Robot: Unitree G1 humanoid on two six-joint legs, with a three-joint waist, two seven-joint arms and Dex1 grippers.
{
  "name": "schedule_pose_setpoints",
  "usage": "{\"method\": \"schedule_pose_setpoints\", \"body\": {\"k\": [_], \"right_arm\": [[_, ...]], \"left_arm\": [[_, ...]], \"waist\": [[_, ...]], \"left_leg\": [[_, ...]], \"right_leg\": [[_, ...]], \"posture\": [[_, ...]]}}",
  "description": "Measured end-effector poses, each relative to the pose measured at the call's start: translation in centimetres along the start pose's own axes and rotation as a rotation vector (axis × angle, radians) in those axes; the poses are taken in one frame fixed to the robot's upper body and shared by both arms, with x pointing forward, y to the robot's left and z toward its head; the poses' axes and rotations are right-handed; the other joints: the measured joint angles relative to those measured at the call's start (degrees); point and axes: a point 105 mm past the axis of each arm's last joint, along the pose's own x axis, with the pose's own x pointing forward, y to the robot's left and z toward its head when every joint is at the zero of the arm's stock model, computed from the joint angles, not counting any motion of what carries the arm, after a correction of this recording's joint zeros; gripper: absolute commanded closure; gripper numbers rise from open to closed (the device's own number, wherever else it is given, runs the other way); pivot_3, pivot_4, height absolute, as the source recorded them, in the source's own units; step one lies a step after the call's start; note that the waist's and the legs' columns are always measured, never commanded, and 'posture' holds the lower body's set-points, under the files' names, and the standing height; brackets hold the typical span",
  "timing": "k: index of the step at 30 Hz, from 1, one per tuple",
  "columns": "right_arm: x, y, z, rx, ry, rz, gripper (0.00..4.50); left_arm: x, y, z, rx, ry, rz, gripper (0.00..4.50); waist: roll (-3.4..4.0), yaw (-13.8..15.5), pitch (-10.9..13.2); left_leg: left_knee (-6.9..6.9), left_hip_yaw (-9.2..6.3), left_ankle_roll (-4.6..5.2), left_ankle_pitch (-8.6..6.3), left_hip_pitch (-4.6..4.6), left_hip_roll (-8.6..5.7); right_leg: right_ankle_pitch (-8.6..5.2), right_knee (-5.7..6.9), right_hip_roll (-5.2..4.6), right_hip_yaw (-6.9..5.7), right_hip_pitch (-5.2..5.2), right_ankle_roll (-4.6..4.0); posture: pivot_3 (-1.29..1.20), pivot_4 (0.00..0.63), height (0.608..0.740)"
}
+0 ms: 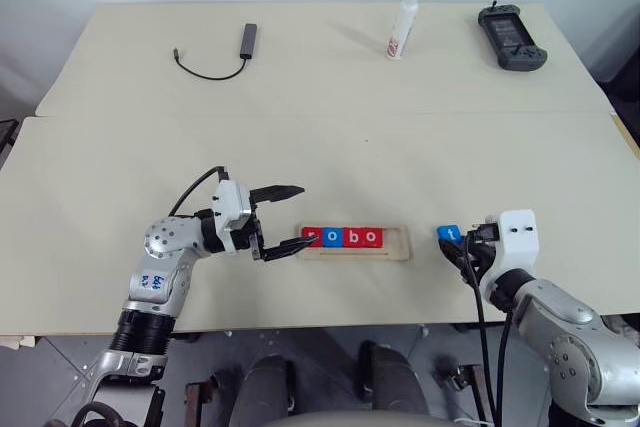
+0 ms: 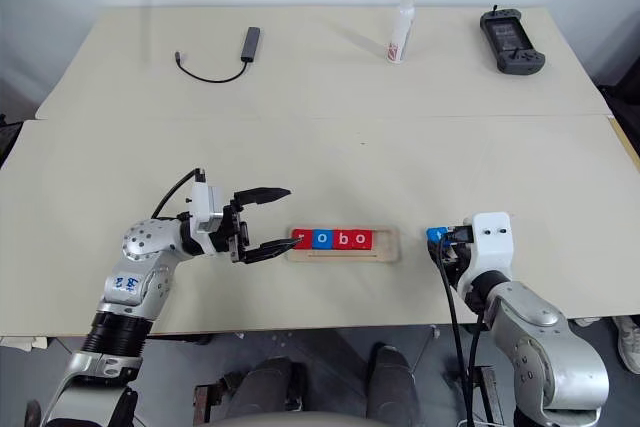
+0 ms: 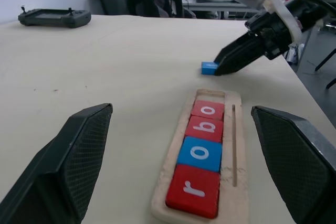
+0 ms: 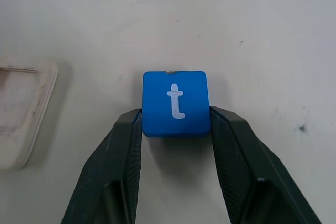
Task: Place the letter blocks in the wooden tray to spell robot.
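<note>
The wooden tray (image 1: pixel 396 243) lies near the table's front edge. It holds a row of letter blocks reading r (image 1: pixel 312 237), o (image 1: pixel 331 237), b (image 1: pixel 350 237), o (image 1: pixel 369 237), with its right end bare. A blue t block (image 4: pixel 176 100) is to the right of the tray, above the table. My right gripper (image 1: pixel 462 245) is shut on it, one finger against each side. My left gripper (image 1: pixel 308 215) points right at the tray's left end. It is open, its near fingertip higher than the r block.
At the back of the table are a black cable with an adapter (image 1: pixel 245 42), a white bottle (image 1: pixel 402 27) and a black controller (image 1: pixel 511 37). A seam (image 1: pixel 320 115) runs across between the two tabletops. The table's front edge is nearer to me than both grippers.
</note>
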Motion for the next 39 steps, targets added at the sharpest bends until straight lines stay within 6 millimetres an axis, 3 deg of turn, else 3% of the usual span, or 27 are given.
{"method": "schedule_pose_setpoints", "body": {"k": [4, 7, 11, 13, 19, 24, 29, 33, 39], "right_arm": [[-0.3, -0.4, 0.8, -0.104, 0.004, 0.021, 0.35], [-1.0, -1.1, 2.0, -0.223, 0.003, 0.081, 0.35], [-1.9, -2.3, 1.4, -0.398, 0.097, 0.255, 0.35], [-2.2, -3.1, 2.1, -0.531, 0.097, 0.361, 0.35], [0.6, -4.0, 3.0, -0.733, 0.086, 0.609, 0.35], [2.1, -4.5, 2.4, -0.818, 0.147, 0.725, 0.35], [2.9, -4.5, 2.7, -0.849, 0.176, 0.809, 1.55], [3.2, -4.5, 2.8, -0.849, 0.169, 0.825, 2.91], [2.8, -3.3, 3.2, -0.821, 0.169, 0.853, 3.04]], "left_arm": [[0.0, 0.0, -0.1, -0.002, 0.001, 0.000, 0.00], [-0.2, -0.2, -0.4, -0.013, 0.006, 0.008, 0.00], [-0.5, -0.5, -0.7, -0.024, 0.013, 0.022, 0.00], [-0.6, -0.6, -0.6, -0.017, 0.014, 0.026, 0.00], [-1.2, -1.0, -0.5, -0.016, 0.029, 0.043, 0.00], [-1.6, -1.4, -0.5, -0.021, 0.048, 0.051, 0.00], [-1.7, -1.3, -0.1, -0.006, 0.043, 0.078, 0.00], [-1.7, -1.2, 0.0, -0.002, 0.042, 0.090, 0.00], [-2.0, -1.5, -0.2, -0.012, 0.056, 0.074, 0.00]], "waist": [[0.00, 0.2, 0.0], [0.00, 0.3, 0.0], [-0.02, 0.3, 0.0], [-0.09, 0.2, 0.0], [-0.13, -0.2, 0.0], [-0.12, 0.6, 0.0], [-0.13, 0.4, 0.0], [-0.12, 0.2, 0.0], [-0.11, 0.2, 0.0]], "left_leg": [[0.01, -0.02, 0.04, -0.02, -0.05, -0.05], [-0.01, -0.05, 0.05, -0.03, -0.05, -0.05], [-0.02, -0.02, 0.08, -0.04, -0.04, -0.07], [0.00, -0.02, 0.10, -0.04, 0.01, -0.05], [0.03, 0.07, 0.08, -0.03, 0.10, -0.01], [0.10, -0.04, 0.08, -0.03, -0.01, -0.02], [0.17, -0.07, 0.07, -0.03, 0.02, 0.00], [0.22, -0.07, 0.07, -0.03, 0.04, 0.01], [0.22, -0.07, 0.06, -0.03, 0.00, 0.03]], "right_leg": [[0.00, -0.04, -0.02, 0.03, 0.00, 0.00], [0.00, -0.07, -0.02, 0.00, 0.01, 0.00], [0.01, -0.12, -0.03, 0.02, 0.03, 0.02], [0.02, -0.14, -0.02, 0.01, 0.10, 0.05], [0.02, -0.09, -0.01, 0.03, 0.11, 0.04], [0.02, -0.12, -0.03, -0.09, 0.12, 0.05], [0.03, -0.12, -0.03, -0.11, 0.21, 0.06], [0.03, -0.09, -0.03, -0.11, 0.24, 0.06], [0.03, -0.07, -0.03, -0.11, 0.18, 0.05]], "posture": [[0.00, 0.150, 0.740], [0.00, 0.150, 0.740], [0.00, 0.150, 0.740], [0.00, 0.150, 0.740], [0.00, 0.150, 0.740], [0.00, 0.150, 0.740], [0.00, 0.150, 0.740], [0.00, 0.150, 0.740], [0.00, 0.150, 0.740]]}}
